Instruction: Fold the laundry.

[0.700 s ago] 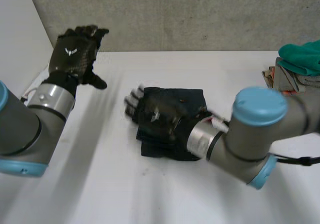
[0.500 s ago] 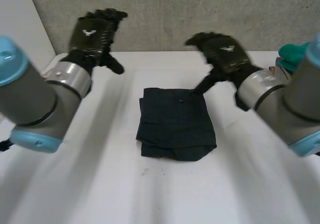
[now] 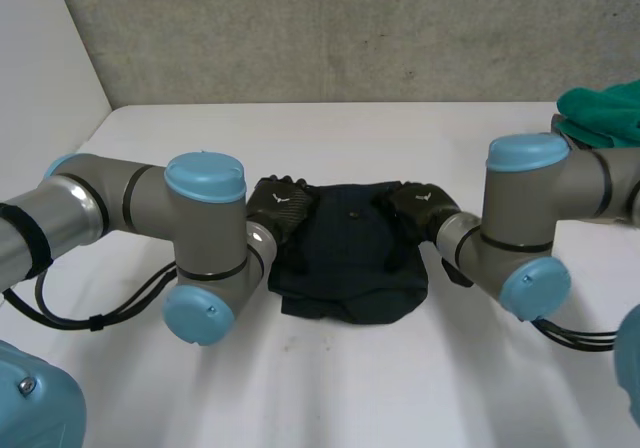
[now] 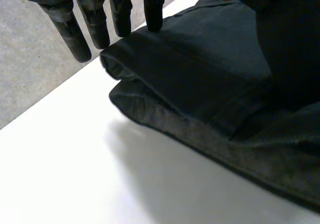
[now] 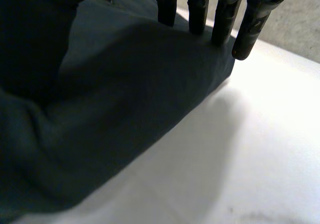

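White bench (image 3: 330,388) spreads out on every side of the folded dark cloth (image 3: 350,258), which lies flat near its middle with several layers stacked at the edges. Behind the cloth, past the bench's far edge, rises a grey concrete wall (image 3: 350,28). The left arm (image 3: 120,203) bends in towards the cloth's left side and the right arm (image 3: 560,193) towards its right side, elbows low over the bench. Well apart from the cloth, at the far right, sits a bundle of green fabric (image 3: 605,113). The left hand (image 3: 278,208) rests on the cloth's left edge near the far corner; in its wrist view the fingers (image 4: 92,26) are straight and spread, tips at the fold, holding nothing. The right hand (image 3: 418,208) rests on the cloth's right edge opposite; its fingers (image 5: 220,19) are likewise straight and slightly apart, tips touching the top layer just by the corner, with nothing gripped. The dark thumb of each hand lies above the cloth near that hand's side.
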